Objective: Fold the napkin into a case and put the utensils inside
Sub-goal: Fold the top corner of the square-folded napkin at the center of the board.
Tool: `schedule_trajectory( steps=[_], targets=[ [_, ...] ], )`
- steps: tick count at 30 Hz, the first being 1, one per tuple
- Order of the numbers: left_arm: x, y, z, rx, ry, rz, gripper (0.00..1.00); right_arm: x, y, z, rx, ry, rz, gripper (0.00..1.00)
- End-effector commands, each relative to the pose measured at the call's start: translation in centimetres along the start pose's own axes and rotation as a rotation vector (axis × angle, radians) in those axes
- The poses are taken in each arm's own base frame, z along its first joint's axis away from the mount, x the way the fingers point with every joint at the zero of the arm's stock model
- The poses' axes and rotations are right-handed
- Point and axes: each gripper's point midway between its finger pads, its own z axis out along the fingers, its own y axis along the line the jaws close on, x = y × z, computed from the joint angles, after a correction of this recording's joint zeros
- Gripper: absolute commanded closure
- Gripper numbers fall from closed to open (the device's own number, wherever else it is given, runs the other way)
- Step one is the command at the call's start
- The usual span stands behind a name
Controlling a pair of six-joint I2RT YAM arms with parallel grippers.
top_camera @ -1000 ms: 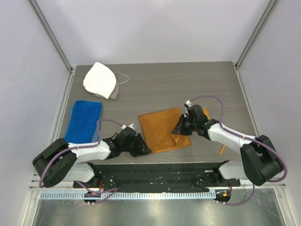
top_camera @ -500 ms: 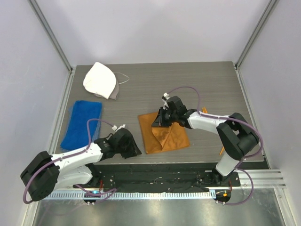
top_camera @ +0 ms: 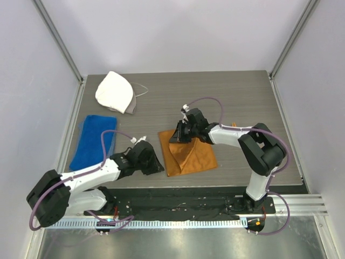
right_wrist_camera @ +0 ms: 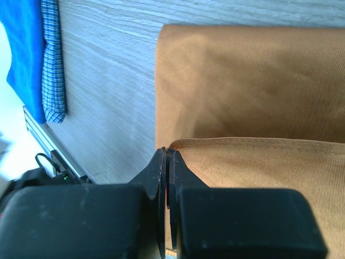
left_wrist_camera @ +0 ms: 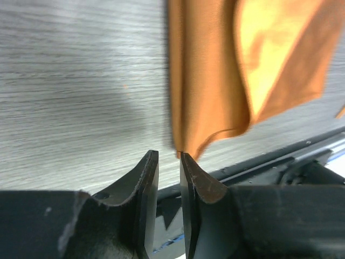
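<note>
A folded edge of the napkin point(top_camera: 190, 155) is pinched in the closed right claw point(right_wrist_camera: 166, 152); the left claw point(left_wrist_camera: 168, 157) is held narrowly open at its corner.

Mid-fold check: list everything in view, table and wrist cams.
napkin: one, rust-orange, table centre, a flap folded over
blue towel: one, blue, table's left side
checked cloth: one, blue-and-white, along the towel's edge
white cloth cap: one, white, far left
utensil: one orange tip beyond the right forearm, rest mostly hidden
table: one, grey woodgrain
left gripper: one, black, jaws slightly apart at the napkin's near corner
right gripper: one, black, shut on the napkin's folded edge
</note>
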Motion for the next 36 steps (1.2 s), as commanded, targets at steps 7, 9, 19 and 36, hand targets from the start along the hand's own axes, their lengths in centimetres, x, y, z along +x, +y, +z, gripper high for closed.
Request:
schedule_trajectory(
  steps=[7, 9, 19, 36],
  targets=[
    [-1.8, -2.2, -0.4, 0.079, -0.077, -0.001, 0.74, -3.6, 2.2, 1.5, -0.039, -0.076, -0.009, 0.99],
    [-1.3, -2.9, -0.3, 0.095, -0.047, 0.011, 0.75, -4.0, 2.1, 1.8, -0.039, -0.079, -0.002, 0.99],
    [-0.4, -3.5, 0.4, 0.108, -0.02, 0.026, 0.76, -4.1, 1.7, 2.5, -0.033, -0.076, 0.018, 0.99],
    [-0.6, -3.9, 0.8, 0.096, -0.018, 0.041, 0.77, -5.3, 1.7, 3.9, -0.04, -0.092, 0.051, 0.99]
  ],
)
